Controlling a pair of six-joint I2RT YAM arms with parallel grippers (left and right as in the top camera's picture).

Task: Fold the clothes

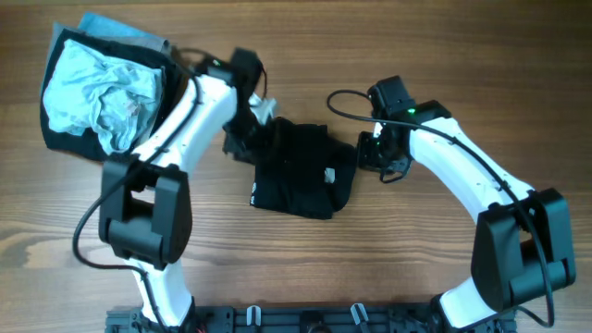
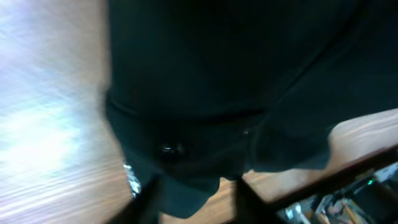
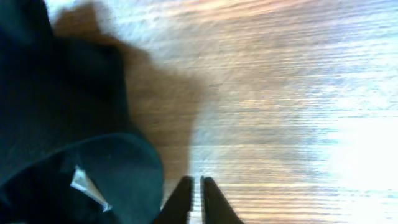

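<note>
The black T-shirt [image 1: 301, 171] lies folded into a compact bundle at the middle of the table, with a small white mark on its right part. My left gripper [image 1: 239, 141] is at the shirt's upper left edge. In the left wrist view its fingers [image 2: 196, 199] are spread, with a black fabric edge [image 2: 205, 74] lying between them. My right gripper [image 1: 381, 159] is just off the shirt's right edge. In the right wrist view its fingers [image 3: 194, 186] are almost together and empty over bare wood, with the shirt [image 3: 68, 124] and its white label to their left.
A pile of other garments sits at the table's far left corner: a crumpled pale blue one [image 1: 106, 88] on top of black and grey-blue cloth. Bare wooden table [image 1: 416, 259] surrounds the shirt. A rack runs along the front edge [image 1: 305, 319].
</note>
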